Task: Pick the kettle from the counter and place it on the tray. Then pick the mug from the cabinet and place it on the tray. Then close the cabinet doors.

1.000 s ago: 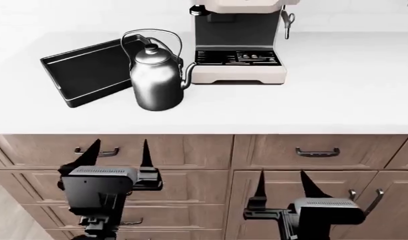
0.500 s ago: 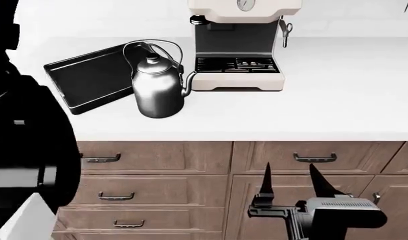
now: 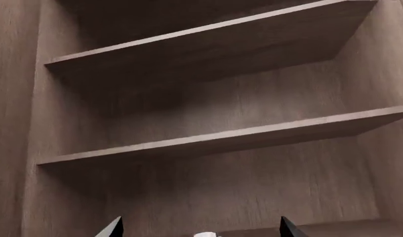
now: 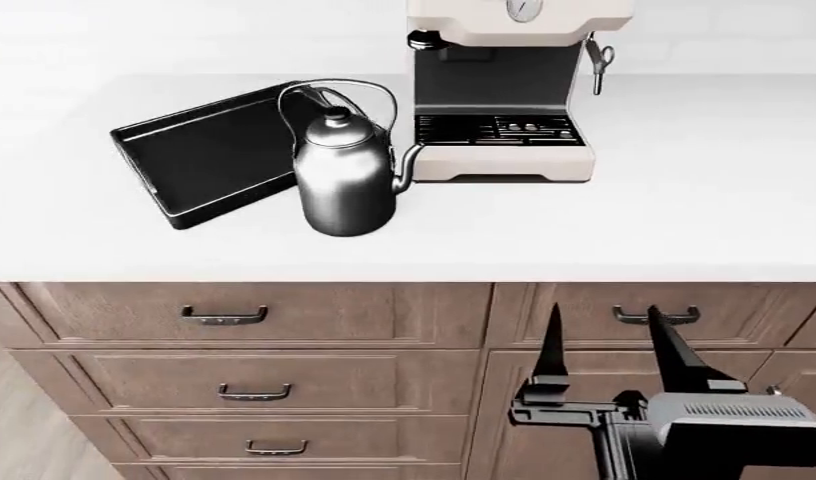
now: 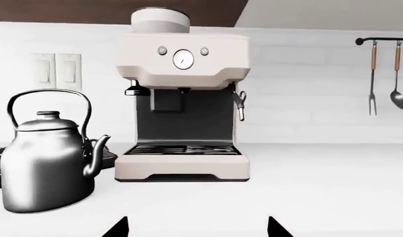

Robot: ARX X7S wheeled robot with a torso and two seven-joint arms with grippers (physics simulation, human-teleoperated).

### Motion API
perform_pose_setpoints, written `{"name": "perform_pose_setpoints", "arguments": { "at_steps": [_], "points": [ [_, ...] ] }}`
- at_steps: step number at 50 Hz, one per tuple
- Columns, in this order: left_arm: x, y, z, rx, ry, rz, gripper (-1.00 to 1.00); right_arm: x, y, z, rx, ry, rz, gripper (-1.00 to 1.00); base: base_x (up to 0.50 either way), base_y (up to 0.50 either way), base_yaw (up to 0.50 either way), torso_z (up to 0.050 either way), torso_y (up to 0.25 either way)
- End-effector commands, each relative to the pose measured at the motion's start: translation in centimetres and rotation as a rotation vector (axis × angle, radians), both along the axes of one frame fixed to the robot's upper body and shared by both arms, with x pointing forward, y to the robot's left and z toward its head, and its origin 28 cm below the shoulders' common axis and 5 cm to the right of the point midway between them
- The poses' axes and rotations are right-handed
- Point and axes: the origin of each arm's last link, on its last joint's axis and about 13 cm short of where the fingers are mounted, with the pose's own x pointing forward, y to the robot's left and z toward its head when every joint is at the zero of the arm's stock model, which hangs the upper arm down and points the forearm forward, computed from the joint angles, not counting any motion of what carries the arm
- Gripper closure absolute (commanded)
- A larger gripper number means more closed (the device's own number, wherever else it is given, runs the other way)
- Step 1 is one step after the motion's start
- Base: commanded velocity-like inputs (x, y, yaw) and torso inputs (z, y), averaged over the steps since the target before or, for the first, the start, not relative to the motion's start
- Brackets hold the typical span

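While your right gripper (image 4: pixel 608 345) is hanging in front of the wooden drawers (image 4: pixel 248 395) below the counter (image 4: pixel 728 220), its two dark fingers are standing well apart and holding nothing. You are looking down at the kettle (image 4: pixel 344 170): shiny dark steel, rounded, with a tall thin arched handle, a metal knob on its lid and a slim curved spout pointing toward the cream espresso machine (image 4: pixel 508 95). It is standing upright on the white counter, just beside the near right corner of the black tray (image 4: pixel 201 150), which is lying at an angle with nothing in it. The espresso machine is sitting just beside the kettle's spout, on the side away from the tray.

Your right wrist camera is facing the kettle (image 5: pixel 47 158) and the espresso machine (image 5: pixel 181 106) from counter height, with utensils (image 5: pixel 384 76) hanging on a wall rail further off.

Your left wrist camera is pointing into the open cabinet at bare wooden shelves (image 3: pixel 234 138). Your left gripper (image 3: pixel 200 229) is showing two finger tips set wide apart, and between them, at the frame edge, a small white rim is peeking up, most likely the mug (image 3: pixel 205 234).
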Motion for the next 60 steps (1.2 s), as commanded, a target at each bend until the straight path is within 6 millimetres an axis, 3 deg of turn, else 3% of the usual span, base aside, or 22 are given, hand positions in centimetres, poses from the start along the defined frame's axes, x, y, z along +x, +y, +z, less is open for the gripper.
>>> {"name": "perform_pose_setpoints", "arguments": {
  "at_steps": [1, 11, 17, 20, 21, 23, 25, 33, 42, 52, 60],
  "points": [
    [-0.4, -0.2, 0.5, 0.021, 0.063, 0.003, -1.00, -0.3, 0.1, 0.7, -0.014, -0.026, -0.010, -1.00, 0.00, 0.50, 0.00, 0.050, 0.000],
    [-0.2, -0.3, 0.3, 0.023, 0.091, -0.048, -1.00, -0.5, -0.1, 2.0, -0.017, -0.060, -0.019, -1.00, 0.00, 0.45, 0.00, 0.050, 0.000],
    [0.3, -0.8, -0.2, 0.013, 0.152, -0.107, -1.00, -1.0, -1.5, 8.6, -0.080, -0.196, -0.049, -1.00, 0.00, 0.00, 0.00, 0.000, 0.000],
    [0.5, -0.8, -0.3, 0.000, 0.157, -0.116, -1.00, -1.1, -0.2, 12.6, -0.072, -0.363, 0.155, -1.00, 0.00, 0.00, 0.00, 0.000, 0.000],
    [0.5, -0.8, -0.3, 0.006, 0.162, -0.116, -1.00, -1.6, -0.1, 13.6, -0.072, -0.343, 0.185, -1.00, 0.00, 0.00, 0.00, 0.000, 0.000],
    [0.5, -0.8, -0.3, -0.015, 0.161, -0.118, -1.00, -2.4, -2.1, 15.8, -0.129, -0.267, -0.015, -1.00, 0.00, 0.00, 0.00, 0.000, 0.000],
    [0.5, -0.7, -0.3, -0.013, 0.162, -0.108, -1.00, -2.8, -1.9, 18.8, -0.134, -0.346, -0.016, -1.00, 0.00, 0.00, 0.00, 0.000, 0.000],
    [0.5, -0.2, -0.3, -0.008, 0.171, -0.092, -1.00, -4.2, -2.0, 23.4, -0.171, -0.426, -0.020, -1.00, 0.00, 0.00, 0.00, 0.000, 0.000],
    [0.5, 0.0, -0.3, -0.005, 0.175, -0.083, -1.00, -4.7, -2.0, 25.6, -0.209, -0.466, -0.029, -1.00, 0.00, 0.00, 0.00, 0.000, 0.000],
    [0.6, 0.2, -0.6, -0.088, 0.221, -0.092, -1.00, -4.9, -2.0, 25.5, -0.210, -0.480, -0.005, -1.00, 0.37, 0.00, 0.00, 0.000, 0.000],
    [0.7, 0.6, -0.5, -0.055, 0.206, -0.053, -1.00, -4.8, -1.8, 25.3, -0.208, -0.472, 0.014, -1.00, 0.50, 0.00, 0.00, 0.000, 0.000]
  ]
}}
